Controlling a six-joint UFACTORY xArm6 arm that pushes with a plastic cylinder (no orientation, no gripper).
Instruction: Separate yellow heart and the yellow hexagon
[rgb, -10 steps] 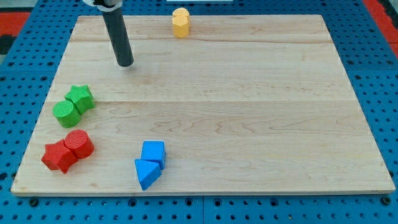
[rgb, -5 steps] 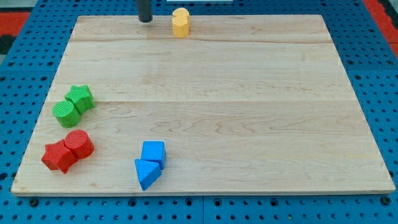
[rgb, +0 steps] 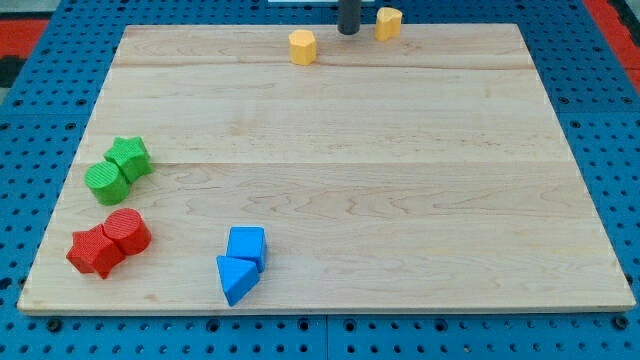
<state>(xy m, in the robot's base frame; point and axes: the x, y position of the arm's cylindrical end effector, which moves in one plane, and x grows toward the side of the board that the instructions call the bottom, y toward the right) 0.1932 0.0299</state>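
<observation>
Now my tip (rgb: 349, 31) sits between yellow hexagon (rgb: 302, 47) and yellow heart (rgb: 389, 23).

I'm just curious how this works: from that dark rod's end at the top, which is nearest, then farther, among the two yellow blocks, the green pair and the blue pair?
From my tip:
1. Yellow block, just to the view's right.
2. Yellow hexagon, to the view's left, slightly farther.
3. Green blocks, far left.
4. Blue blocks, toward the bottom; close to the green pair's distance, so that order is uncertain.

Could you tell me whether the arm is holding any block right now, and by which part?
Nothing is held: my tip stands free between the yellow hexagon and yellow heart.
</observation>
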